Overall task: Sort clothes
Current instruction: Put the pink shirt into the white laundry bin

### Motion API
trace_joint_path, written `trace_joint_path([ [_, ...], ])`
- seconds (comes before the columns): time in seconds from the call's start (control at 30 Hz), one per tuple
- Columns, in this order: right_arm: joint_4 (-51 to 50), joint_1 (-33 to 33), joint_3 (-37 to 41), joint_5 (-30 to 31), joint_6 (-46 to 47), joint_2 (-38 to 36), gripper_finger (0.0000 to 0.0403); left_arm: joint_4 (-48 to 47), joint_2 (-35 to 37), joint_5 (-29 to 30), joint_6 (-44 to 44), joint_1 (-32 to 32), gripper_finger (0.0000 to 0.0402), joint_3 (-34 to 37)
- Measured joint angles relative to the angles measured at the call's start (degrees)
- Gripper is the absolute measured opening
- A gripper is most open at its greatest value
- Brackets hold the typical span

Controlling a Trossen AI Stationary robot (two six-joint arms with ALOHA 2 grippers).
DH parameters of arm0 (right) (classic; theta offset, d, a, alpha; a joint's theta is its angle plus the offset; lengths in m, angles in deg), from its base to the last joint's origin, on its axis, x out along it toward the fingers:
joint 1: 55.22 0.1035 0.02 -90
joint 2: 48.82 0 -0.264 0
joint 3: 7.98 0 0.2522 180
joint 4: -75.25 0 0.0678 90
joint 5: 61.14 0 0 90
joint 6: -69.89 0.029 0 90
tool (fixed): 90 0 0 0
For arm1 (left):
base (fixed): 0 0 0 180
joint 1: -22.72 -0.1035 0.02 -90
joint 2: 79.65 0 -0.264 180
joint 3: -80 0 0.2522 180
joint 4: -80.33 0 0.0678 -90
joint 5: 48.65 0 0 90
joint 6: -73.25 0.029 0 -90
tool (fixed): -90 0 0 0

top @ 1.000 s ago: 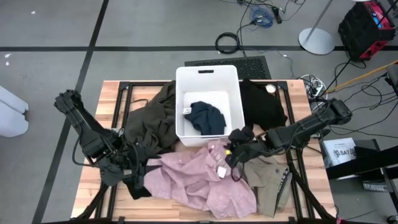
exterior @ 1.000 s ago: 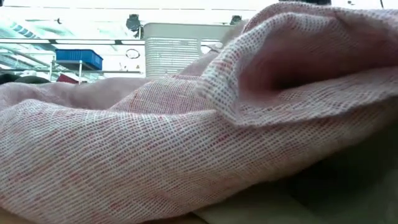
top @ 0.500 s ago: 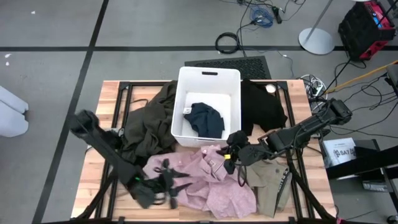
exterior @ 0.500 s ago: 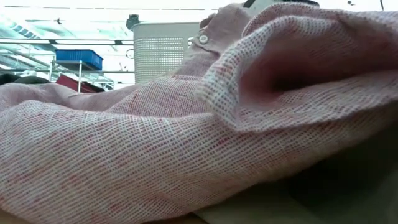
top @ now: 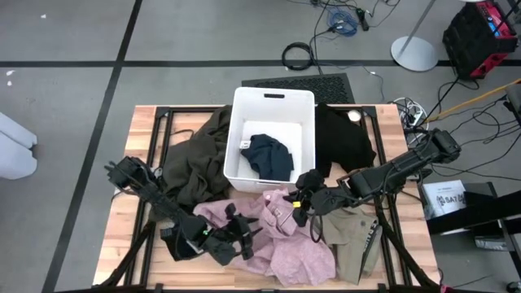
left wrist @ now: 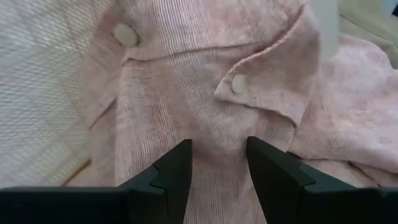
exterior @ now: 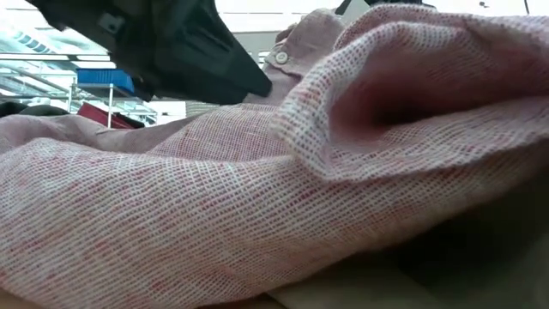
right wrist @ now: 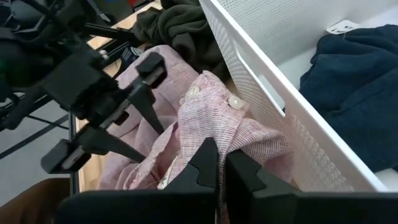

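Our left gripper (top: pixel 244 237), jaws apart, had swung back from 7 o'clock onto the pink shirt (top: pixel 281 244) that our right gripper (top: pixel 303 203) pinched shut, readying a 2-arm lift.

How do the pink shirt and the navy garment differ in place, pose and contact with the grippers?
The pink shirt lies spread on the table; the navy garment sits bunched inside the white bin. The right gripper is shut on the pink shirt and the left gripper is over it; neither touches the navy garment. Both are soft fabric.
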Motion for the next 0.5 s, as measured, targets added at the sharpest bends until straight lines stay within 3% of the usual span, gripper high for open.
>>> trace_joint_path([
  [0.3, 0.6, -0.4, 0.0, -0.3, -0.9, 0.0, 0.0000, 3.1, -2.5, -11.6, -3.1, -4.3, 0.0156, 0.0],
  [0.37, 0.6, -0.6, 0.0, -0.3, -1.2, 0.0, 0.0000, 2.7, -2.6, -12.9, -4.4, -5.1, 0.0129, 0.0],
  [0.5, 0.7, -0.6, 0.0, -0.2, -2.8, 0.0, 0.0000, 4.4, -1.4, -12.8, -0.7, -4.6, 0.0022, 0.0],
])
